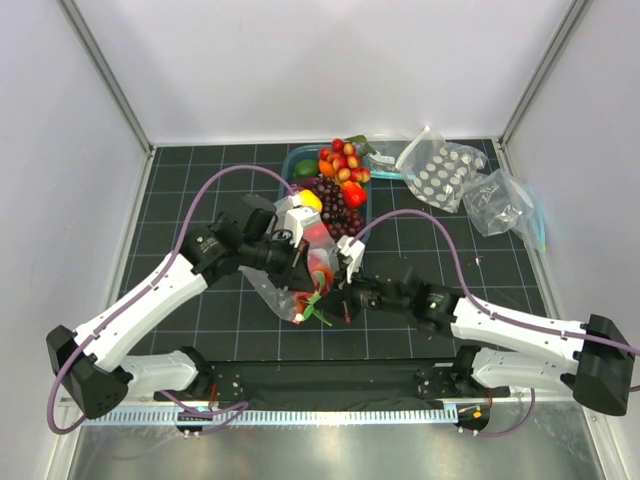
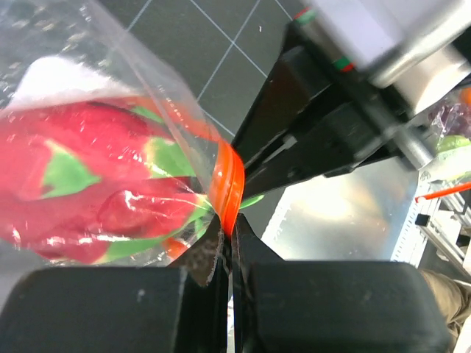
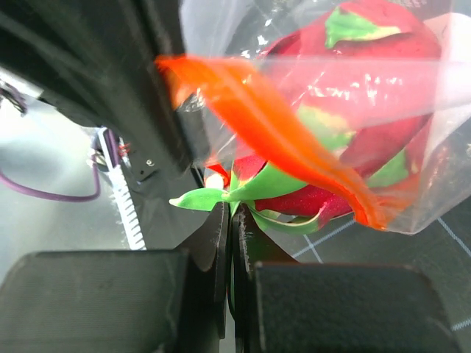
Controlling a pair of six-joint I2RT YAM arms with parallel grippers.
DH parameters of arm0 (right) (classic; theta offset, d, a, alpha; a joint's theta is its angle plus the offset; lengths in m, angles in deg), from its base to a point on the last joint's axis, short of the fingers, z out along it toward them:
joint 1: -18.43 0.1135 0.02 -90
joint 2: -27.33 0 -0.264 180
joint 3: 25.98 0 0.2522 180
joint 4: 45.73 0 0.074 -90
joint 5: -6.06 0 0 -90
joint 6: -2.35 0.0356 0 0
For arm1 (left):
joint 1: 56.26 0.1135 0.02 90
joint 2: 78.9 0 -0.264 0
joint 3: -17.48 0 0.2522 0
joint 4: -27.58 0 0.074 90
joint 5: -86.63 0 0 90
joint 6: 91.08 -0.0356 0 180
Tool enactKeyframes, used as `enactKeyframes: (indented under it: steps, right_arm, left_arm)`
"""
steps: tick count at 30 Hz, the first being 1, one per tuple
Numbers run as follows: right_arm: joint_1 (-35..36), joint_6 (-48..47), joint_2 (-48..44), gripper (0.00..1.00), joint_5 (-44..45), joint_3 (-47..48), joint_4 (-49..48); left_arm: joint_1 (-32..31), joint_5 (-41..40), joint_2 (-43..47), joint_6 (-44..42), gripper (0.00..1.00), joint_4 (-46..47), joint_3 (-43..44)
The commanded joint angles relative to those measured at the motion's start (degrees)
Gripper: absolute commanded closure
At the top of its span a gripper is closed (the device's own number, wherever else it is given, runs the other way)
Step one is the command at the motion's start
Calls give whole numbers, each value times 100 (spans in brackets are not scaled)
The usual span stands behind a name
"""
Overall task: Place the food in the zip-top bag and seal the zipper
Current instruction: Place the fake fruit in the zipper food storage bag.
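The clear zip-top bag [image 1: 268,284] hangs at the middle of the mat between both grippers. A pink-red toy fruit with green leaves [image 1: 320,268] lies partly inside it. My left gripper [image 1: 303,258] is shut on the orange-red zipper [image 2: 229,184] at the bag's mouth; the fruit [image 2: 88,169] shows through the plastic. My right gripper [image 1: 336,294] is shut on a green leaf [image 3: 272,184] of the fruit [image 3: 353,95], just under the zipper strip [image 3: 272,125]. The leaves stick out of the mouth.
A teal tub [image 1: 291,160] behind the bag holds dark purple grapes [image 1: 335,205], red toy fruits [image 1: 345,160] and a yellow one [image 1: 310,198]. A pouch with white discs [image 1: 440,170] and a pouch with a teal strip [image 1: 505,205] lie at the back right.
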Motion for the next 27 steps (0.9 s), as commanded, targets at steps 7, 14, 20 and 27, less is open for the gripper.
enactKeyframes:
  steps: [7,14,20,27]
  right_arm:
    - [-117,-186,-841,99,-633,-265,-1131]
    - [-117,-434,-806,99,-496,-195,-814]
    - [-126,-495,-306,99,-308,52,-760]
    - [-117,-627,195,99,-615,69,-1244]
  left_arm:
    - [429,444,-69,259,100,241,-77]
    - [517,1164,-255,268,100,311,-104]
    - [517,1596,-35,303,100,487,-165]
    - [517,1851,79,479,100,690,-209]
